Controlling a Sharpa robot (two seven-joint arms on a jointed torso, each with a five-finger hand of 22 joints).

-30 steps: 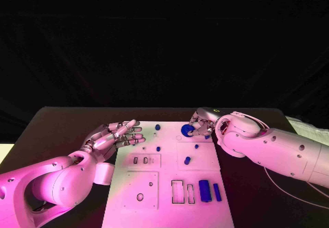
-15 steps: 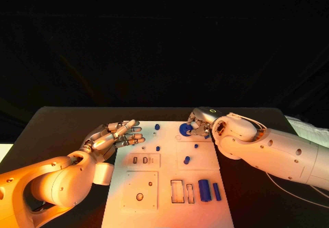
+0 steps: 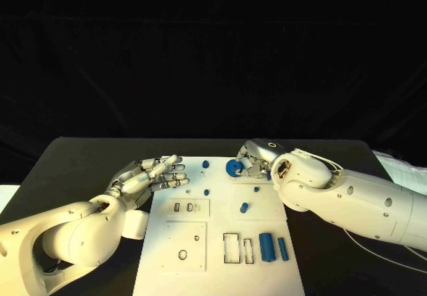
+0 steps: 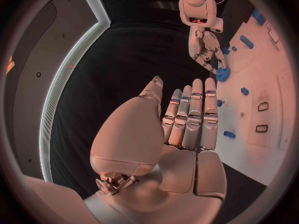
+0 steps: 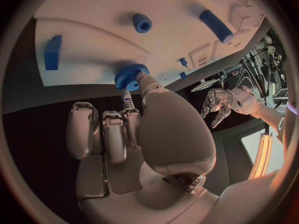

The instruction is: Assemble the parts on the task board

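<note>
A: What's the right hand (image 3: 255, 164) doing at the far end of the task board (image 3: 223, 259)?

B: It pinches the blue gear (image 3: 235, 168) between thumb and a finger, just at the board's far right corner. The right wrist view has the toothed rim caught at the fingertips (image 5: 142, 78), the other fingers curled clear below it, probably so the gear's face stays free to go down on its seat.

A: Is it seated?

B: No; it is held a little above the board's surface. I'd judge this as the carrying step.

A: And the left hand (image 3: 149, 175)?

B: Holding nothing, fingers straight and a little apart, palm sideways beside the board's far left edge. My guess is it waits out of the way.

A: Other parts?

B: A blue cylinder (image 3: 265, 244) and a thinner blue bar (image 3: 282, 248) lie at the board's near right, beside two rectangular slots (image 3: 237, 248); small blue pegs (image 3: 205, 164) stand mid-board
</note>
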